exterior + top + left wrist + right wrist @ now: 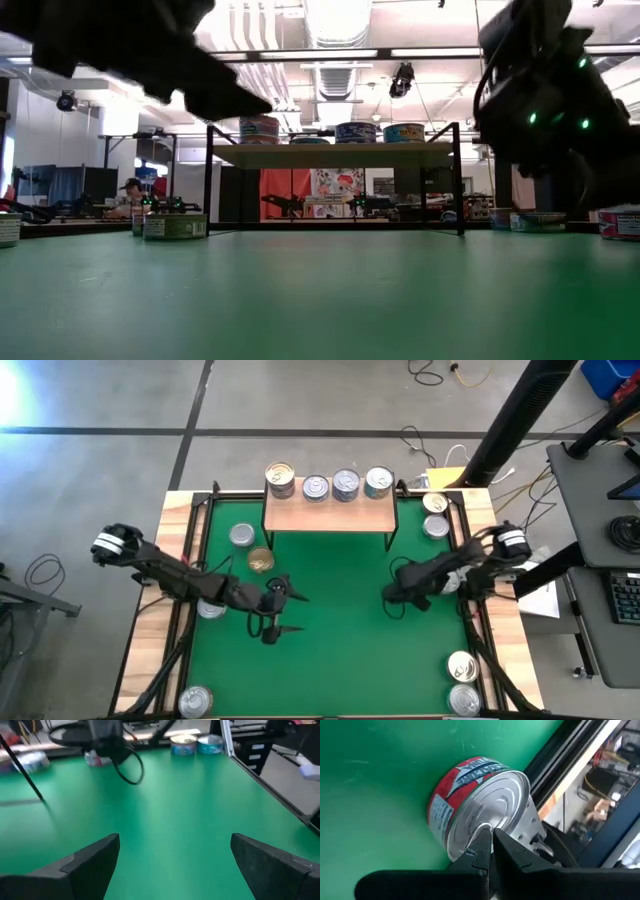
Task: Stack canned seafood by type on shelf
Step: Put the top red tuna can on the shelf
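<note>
I'm holding the left gripper (282,612) with fingers spread, empty, in front of the shelf (328,515); the gold-topped can (260,561) is lying to one side of them, shelfward. The right gripper (393,596), pinched together, is waiting farther off.

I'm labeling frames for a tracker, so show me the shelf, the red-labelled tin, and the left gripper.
shelf (330,515): high view, on a bare part of its wooden board.
red-labelled tin (492,795): right wrist view, on its silver lid.
left gripper (296,614): high view, midway between its open fingertips.
</note>
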Robot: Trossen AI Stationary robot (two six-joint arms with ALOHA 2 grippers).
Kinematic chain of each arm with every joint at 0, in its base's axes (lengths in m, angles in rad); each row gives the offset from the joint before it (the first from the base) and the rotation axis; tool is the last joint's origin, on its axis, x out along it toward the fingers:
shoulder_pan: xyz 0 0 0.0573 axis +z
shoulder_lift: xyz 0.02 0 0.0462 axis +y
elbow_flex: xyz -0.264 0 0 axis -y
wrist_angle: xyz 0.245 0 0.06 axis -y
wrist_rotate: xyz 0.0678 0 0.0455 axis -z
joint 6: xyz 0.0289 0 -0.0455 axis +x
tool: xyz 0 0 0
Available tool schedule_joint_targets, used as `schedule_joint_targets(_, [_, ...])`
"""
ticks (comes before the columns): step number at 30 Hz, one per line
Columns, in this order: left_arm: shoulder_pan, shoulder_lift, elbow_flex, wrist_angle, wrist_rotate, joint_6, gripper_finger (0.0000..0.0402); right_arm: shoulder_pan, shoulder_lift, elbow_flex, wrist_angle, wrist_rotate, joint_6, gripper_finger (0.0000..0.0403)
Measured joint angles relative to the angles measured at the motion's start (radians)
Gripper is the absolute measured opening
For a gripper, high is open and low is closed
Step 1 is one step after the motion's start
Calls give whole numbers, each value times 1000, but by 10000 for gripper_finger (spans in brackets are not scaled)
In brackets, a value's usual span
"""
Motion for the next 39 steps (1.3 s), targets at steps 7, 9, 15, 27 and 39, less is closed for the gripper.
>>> schedule_joint_targets(7, [-4,0,-77,21,-1,-50,365,-39,13,-4,105,-8,-69,12])
schedule_joint_targets(9, [-4,10,-89,63,0,-54,365,-15,2,38,152,-36,-76,12])
schedule_joint_targets(15, [-5,118,-110,279,107,-55,365,170,-11,257,314,-12,-69,12])
schedule_joint_targets(27, [4,507,66,423,132,-1,365,410,-14,298,650,-104,-48,12])
schedule_joint_targets(39, [190,705,298,398,306,29,365,376,22,132,783,-183,-18,13])
